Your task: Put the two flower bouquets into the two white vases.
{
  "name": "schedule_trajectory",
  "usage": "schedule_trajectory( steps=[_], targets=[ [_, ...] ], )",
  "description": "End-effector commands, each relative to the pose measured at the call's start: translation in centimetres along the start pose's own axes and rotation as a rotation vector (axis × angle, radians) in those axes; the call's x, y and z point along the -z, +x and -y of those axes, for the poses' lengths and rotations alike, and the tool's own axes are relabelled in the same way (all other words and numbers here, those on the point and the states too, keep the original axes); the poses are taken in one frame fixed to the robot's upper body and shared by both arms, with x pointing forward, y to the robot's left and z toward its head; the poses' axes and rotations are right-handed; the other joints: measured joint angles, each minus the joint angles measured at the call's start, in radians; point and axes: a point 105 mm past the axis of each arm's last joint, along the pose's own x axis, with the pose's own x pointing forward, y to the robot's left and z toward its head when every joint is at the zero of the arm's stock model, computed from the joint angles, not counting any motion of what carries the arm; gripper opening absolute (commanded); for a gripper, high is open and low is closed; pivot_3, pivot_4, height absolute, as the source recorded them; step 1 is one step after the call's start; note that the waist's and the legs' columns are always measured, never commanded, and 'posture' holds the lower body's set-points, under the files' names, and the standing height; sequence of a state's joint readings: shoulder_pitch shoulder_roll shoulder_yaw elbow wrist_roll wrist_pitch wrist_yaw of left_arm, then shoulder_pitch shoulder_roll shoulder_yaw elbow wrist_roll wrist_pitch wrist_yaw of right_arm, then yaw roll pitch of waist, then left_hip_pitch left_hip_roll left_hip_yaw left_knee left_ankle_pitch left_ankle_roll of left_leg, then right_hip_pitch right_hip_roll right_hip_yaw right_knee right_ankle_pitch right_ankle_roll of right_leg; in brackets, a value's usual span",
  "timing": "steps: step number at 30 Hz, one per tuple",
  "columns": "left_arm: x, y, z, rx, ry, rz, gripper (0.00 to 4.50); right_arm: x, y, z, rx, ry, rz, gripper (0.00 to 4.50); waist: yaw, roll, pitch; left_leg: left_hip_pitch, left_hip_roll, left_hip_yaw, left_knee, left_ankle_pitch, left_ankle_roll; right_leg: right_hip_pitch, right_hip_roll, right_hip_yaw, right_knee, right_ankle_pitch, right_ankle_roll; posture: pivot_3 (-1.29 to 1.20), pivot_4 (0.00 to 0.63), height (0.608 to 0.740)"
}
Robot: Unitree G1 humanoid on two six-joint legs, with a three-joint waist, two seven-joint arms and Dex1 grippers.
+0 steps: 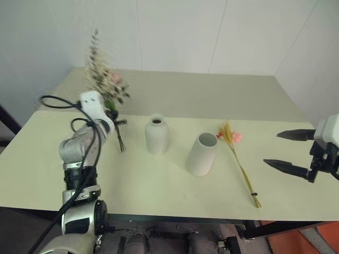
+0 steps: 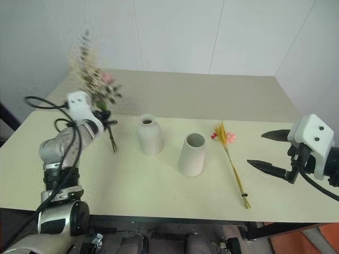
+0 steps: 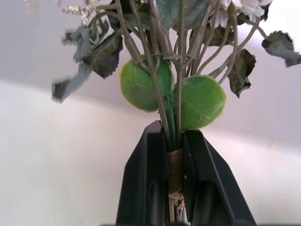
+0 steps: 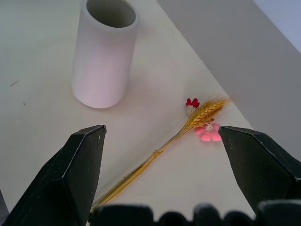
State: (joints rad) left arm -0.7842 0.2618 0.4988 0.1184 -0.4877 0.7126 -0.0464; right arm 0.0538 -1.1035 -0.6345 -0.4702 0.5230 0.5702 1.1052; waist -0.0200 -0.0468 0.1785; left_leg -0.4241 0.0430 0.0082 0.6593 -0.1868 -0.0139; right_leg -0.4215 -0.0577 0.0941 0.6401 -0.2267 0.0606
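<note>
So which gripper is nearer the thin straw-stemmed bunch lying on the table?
Right. The open right gripper hangs just beside the thin bunch. The left gripper, shut on the bushy bouquet, is at the table's left side, to the left of both vases.

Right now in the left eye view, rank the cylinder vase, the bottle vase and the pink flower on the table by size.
1. cylinder vase, slightly largest, though nearer the camera
2. bottle vase, close behind
3. pink flower, clearly smallest
</note>
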Motion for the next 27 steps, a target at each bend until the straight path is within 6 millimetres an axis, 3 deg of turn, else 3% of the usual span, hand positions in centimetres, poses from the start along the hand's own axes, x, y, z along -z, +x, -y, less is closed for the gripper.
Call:
schedule_trajectory(
  steps=[1, 4, 7, 10, 14, 20, 27],
  targets=[
    [-7.1, -0.5, 3.1, 0.219, -0.108, 0.302, 0.12, -0.8, -0.4, 0.4, 0.048, -0.029, 0.031, 4.50, 0.005, 0.000, 0.000, 0.000, 0.000, 0.000, 0.000, 0.000, 0.000, 0.000, 0.000, 0.000, 0.000, 0.000, 0.001, 0.00, 0.150, 0.740],
    [-9.0, -0.6, 5.7, 0.409, -0.111, 0.375, 0.12, -0.8, -0.2, 0.5, 0.060, -0.034, 0.038, 4.50, 0.013, 0.000, 0.000, 0.000, -0.001, 0.000, 0.001, 0.000, -0.001, 0.001, 0.000, 0.000, -0.001, 0.000, 0.002, 0.00, 0.150, 0.740],
    [-9.4, -0.6, 8.2, 0.600, -0.161, 0.379, 0.12, -0.9, -0.1, 0.6, 0.071, -0.039, 0.047, 4.50, 0.013, 0.000, 0.000, 0.000, -0.001, 0.000, 0.001, 0.000, -0.001, 0.002, -0.001, 0.000, -0.003, 0.000, 0.003, 0.00, 0.150, 0.740],
    [-8.7, -0.4, 10.2, 0.771, -0.266, 0.320, 0.12, -1.4, -0.2, 0.6, 0.085, -0.048, 0.063, 4.50, 0.011, 0.000, 0.000, 0.000, -0.001, 0.000, 0.001, 0.001, -0.001, 0.002, -0.001, 0.000, -0.004, 0.001, 0.003, 0.00, 0.150, 0.740],
    [-5.6, -0.2, 12.8, 0.917, -0.135, 0.203, 0.12, -2.3, -0.8, 0.3, 0.094, -0.074, 0.072, 4.50, 0.006, 0.000, 0.000, -0.001, -0.001, 0.000, 0.001, 0.001, -0.001, 0.002, 0.000, 0.000, -0.004, 0.001, 0.003, 0.00, 0.150, 0.740],
    [-4.0, -0.5, 14.0, 1.027, -0.098, 0.150, 0.12, -3.4, -1.5, -0.4, 0.096, -0.088, 0.089, 4.50, -0.001, 0.000, 0.000, -0.001, -0.001, 0.000, 0.001, 0.000, 0.000, 0.001, 0.000, 0.000, -0.005, 0.001, 0.003, 0.00, 0.150, 0.740],
    [-2.2, -0.8, 14.2, 1.081, 0.005, 0.087, 0.12, -3.2, -1.7, -0.6, 0.105, -0.079, 0.078, 4.50, 0.003, 0.000, 0.000, -0.001, -0.001, 0.000, 0.001, 0.001, 0.000, 0.002, 0.000, 0.000, -0.006, 0.002, 0.004, 0.00, 0.150, 0.740]
  ],
)
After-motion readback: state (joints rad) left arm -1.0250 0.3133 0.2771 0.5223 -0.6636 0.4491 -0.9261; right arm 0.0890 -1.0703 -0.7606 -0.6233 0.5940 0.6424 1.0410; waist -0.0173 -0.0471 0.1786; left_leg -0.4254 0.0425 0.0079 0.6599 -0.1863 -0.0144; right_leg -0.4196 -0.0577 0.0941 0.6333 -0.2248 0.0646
